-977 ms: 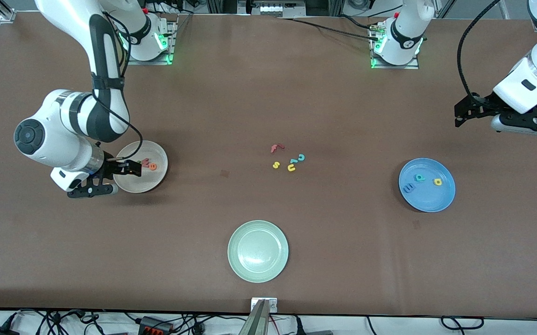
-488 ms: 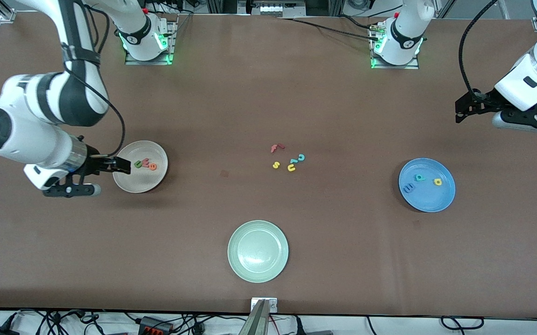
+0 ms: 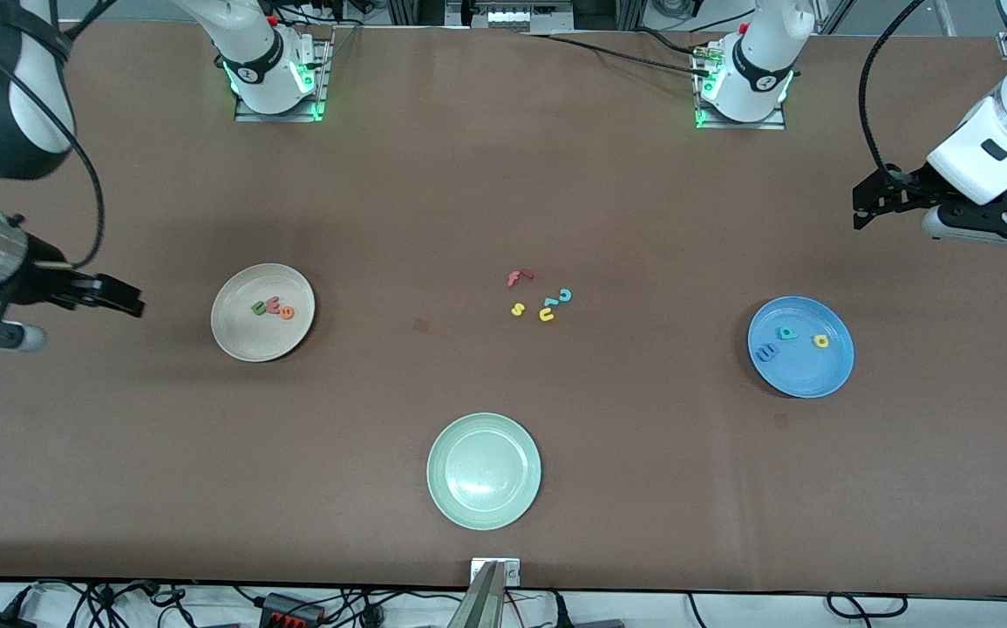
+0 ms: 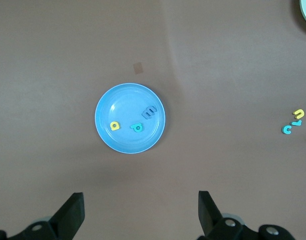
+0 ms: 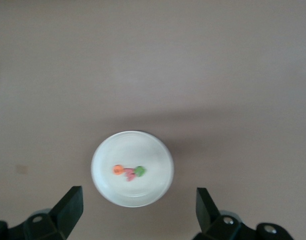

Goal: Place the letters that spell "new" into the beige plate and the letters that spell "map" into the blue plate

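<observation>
The green n [image 3: 258,307], pink w [image 3: 273,304] and orange e [image 3: 287,312] lie in a tight row inside the beige plate [image 3: 241,340], and at the left arm's end of the table the blue plate [image 3: 804,377] holds the dark m [image 3: 766,352], teal p [image 3: 786,332] and yellow a [image 3: 820,341]. By the look of it, both words are sorted. The right gripper [image 3: 124,300] hangs jaws wide and empty over bare table, just off the beige plate toward the right arm's end; the plate lies toward the table's centre from it. The left gripper [image 4: 140,212] waits high, wide open, holding nothing. The leftover letters [image 3: 540,298] and the pale green plate [image 3: 484,506] lie untouched mid-table.
</observation>
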### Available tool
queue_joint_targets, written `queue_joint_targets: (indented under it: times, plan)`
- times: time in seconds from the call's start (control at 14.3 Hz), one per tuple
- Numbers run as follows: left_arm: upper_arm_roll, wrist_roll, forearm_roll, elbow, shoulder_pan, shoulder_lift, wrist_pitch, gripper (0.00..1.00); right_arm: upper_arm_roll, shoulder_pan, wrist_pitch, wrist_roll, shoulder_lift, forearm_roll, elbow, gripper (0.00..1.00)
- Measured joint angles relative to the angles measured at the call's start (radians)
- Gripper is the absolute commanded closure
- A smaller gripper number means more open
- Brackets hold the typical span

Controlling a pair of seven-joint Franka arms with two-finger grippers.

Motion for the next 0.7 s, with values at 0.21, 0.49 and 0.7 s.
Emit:
queue_joint_targets:
  times: [0.21,0.49,0.7]
  plan:
    - [-0.001,0.000,0.000,0.001,-0.005,0.000,0.000,0.00,0.018,-0.054,-0.012,0.009,-0.042,-0.019,0.010,0.00]
    - [-0.002,0.000,0.000,0.010,-0.010,0.000,0.000,0.00,0.016,-0.153,-0.138,-0.082,-0.055,0.026,0.076,0.00]
    - [-0.002,0.000,0.000,0.010,-0.011,0.000,-0.001,0.00,0.023,-0.160,-0.158,-0.131,-0.058,0.023,0.103,0.00]
